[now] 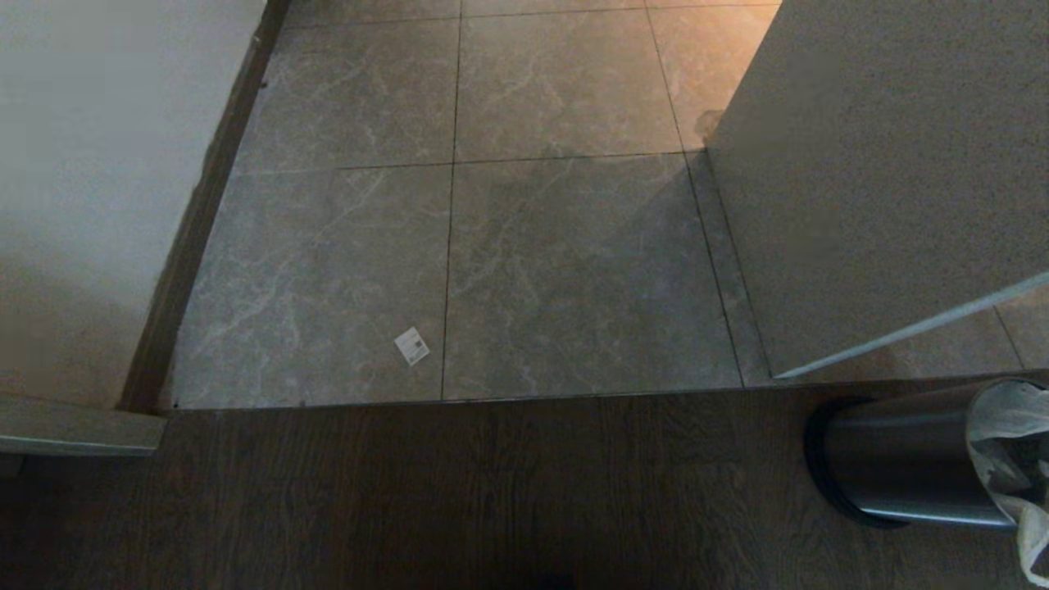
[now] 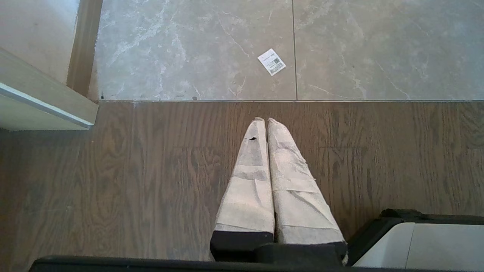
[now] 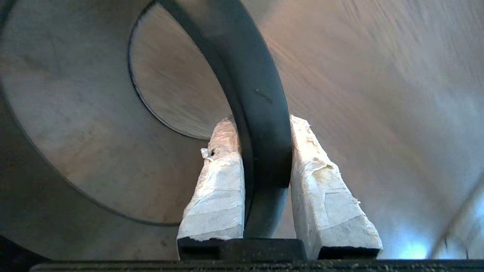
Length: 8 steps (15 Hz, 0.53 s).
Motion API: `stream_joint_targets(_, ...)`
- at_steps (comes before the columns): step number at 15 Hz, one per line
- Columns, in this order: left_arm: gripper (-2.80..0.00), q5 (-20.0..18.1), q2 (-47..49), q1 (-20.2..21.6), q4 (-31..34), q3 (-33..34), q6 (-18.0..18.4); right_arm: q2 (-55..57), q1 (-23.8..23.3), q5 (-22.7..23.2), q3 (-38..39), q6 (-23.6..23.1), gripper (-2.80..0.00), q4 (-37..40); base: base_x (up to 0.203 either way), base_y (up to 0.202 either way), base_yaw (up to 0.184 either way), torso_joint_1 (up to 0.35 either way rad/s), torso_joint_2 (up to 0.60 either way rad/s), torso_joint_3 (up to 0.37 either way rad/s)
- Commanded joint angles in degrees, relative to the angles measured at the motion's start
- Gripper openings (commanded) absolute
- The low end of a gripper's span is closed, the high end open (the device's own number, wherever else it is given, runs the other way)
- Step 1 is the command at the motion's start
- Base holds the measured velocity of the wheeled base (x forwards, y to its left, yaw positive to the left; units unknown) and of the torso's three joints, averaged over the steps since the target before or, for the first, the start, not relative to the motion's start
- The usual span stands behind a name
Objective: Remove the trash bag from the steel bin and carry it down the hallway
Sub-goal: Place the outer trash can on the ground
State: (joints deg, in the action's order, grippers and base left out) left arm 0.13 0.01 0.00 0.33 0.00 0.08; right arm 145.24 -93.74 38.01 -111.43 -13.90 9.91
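At 4 o'clock in head view, steel bin (image 1: 901, 459) stands upright on wood floor (image 1: 410, 492), trash bag (image 1: 1012, 442) spilling from mouth. Right end effector (image 3: 261, 151) clamps black rim ring (image 3: 257, 94), not bag; risk: lifting bin instead. Left end effector (image 2: 264, 124) closed, empty.

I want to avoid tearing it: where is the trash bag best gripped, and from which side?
Grip the trash bag at the crumpled loose plastic bunched over the mouth of the steel bin, coming from the mouth end: only that part shows and offers folds to pinch. The right gripper now clamps the black rim.
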Motion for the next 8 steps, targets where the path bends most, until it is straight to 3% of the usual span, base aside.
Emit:
stream_joint_targets(1, -2.80, 0.0, 0.0, 0.0, 0.0, 0.0, 0.0, 2.8, 1.5, -0.7, 0.0, 3.4, -2.80, 0.1, 0.000, 0.000, 0.000, 0.000, 0.00, 0.000)
stream_joint_targets(4, -2.80, 0.0, 0.0, 0.0, 0.0, 0.0, -0.1, 4.3, 4.2, -4.6, 0.0, 10.4, -2.80, -0.1, 0.000, 0.000, 0.000, 0.000, 0.00, 0.000)
stream_joint_targets(8, -2.80, 0.0, 0.0, 0.0, 0.0, 0.0, 0.0, 8.4, 5.0, -5.6, -0.1, 10.9, -2.80, -3.8, 0.000, 0.000, 0.000, 0.000, 0.00, 0.000)
